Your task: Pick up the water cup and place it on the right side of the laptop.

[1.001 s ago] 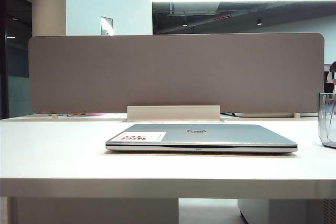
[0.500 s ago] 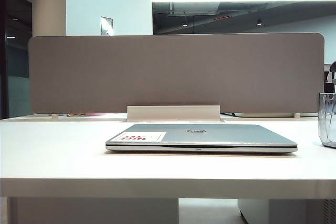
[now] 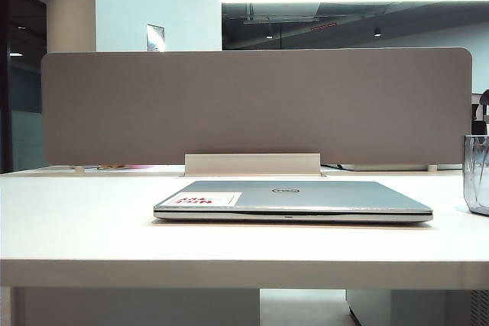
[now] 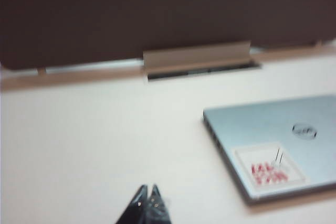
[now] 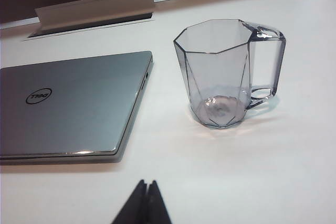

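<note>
Right wrist view shows the cup [image 5: 227,74] upright on the table [image 5: 273,171], just beside the laptop [image 5: 73,106] on its right, handle turned away from it. Right gripper [image 5: 145,184] and left gripper [image 4: 148,188] are both closed and hold nothing. I judge the placing done; the arms should retreat without touching the cup.

free: bare table [image 3: 76,227] left of laptop [image 3: 294,198] | obstacles: water cup [image 5: 223,74] right of laptop; divider panel [image 3: 256,104] behind

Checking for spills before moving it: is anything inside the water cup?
The water cup looks empty; its thick base shows through the clear walls. Both grippers, left and right, are shut, away from it.
</note>
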Available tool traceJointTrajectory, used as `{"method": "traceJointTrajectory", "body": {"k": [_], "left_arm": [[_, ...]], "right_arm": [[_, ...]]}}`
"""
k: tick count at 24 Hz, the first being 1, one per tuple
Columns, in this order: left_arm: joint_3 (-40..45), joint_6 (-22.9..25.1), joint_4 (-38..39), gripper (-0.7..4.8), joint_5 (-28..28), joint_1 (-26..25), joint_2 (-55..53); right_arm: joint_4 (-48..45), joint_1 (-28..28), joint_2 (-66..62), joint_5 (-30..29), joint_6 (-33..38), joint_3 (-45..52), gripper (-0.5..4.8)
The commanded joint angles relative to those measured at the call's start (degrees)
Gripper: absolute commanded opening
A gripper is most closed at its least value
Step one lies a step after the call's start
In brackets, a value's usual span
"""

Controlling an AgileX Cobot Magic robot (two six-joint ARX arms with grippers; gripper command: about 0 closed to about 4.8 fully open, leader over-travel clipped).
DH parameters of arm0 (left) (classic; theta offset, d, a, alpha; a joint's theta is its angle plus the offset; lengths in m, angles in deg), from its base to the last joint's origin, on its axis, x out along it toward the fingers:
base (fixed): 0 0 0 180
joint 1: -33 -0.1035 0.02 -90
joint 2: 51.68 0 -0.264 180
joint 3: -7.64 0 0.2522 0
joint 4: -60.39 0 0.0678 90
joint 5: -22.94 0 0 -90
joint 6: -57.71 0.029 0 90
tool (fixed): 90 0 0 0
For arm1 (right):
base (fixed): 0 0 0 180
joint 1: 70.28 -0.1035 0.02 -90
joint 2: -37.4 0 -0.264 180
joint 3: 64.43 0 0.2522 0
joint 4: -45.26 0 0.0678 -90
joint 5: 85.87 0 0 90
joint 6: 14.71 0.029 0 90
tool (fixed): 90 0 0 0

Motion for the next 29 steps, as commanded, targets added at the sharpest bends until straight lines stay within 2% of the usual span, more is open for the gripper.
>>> {"method": "traceJointTrajectory", "body": {"k": [1,4,8,14,17,21,23,25,29], "left_arm": [[2.32,0.42,-2.78,-0.04,1.6,-0.04,2.8],[6.21,0.76,-4.13,-0.04,1.25,-1.29,7.41],[7.08,0.83,-4.2,-0.04,1.36,-1.84,8.41],[7.08,5.73,-4.2,-0.04,1.49,-1.84,8.41],[7.41,6.21,-4.31,-0.04,1.53,-1.84,8.41],[11.63,5.49,-13.55,-0.03,1.46,-1.6,8.41],[12.59,4.31,-14.78,-0.03,1.6,-1.6,8.41],[12.59,2.84,-15.12,-0.03,3.87,-1.6,8.41],[12.59,1.55,-14.88,-0.03,14.45,-1.62,8.41]], "right_arm": [[-0.66,-0.02,0.11,0.09,-0.22,0.33,-0.01],[-0.66,-0.02,0.11,0.09,-0.22,0.33,-0.01],[-0.66,-0.02,0.09,0.09,-0.22,0.33,-0.01],[-0.66,-0.02,0.11,0.09,-0.22,0.33,-0.01],[-0.66,-0.02,0.11,0.09,-0.22,0.33,-0.01],[-0.66,-0.02,0.11,0.09,-0.22,0.33,-0.01],[-0.66,-0.02,0.11,0.09,-0.22,0.33,-0.01],[-0.66,-0.02,0.11,0.09,-0.22,0.33,-0.01],[-0.66,-0.02,0.11,0.09,-0.22,0.33,-0.01]]}}
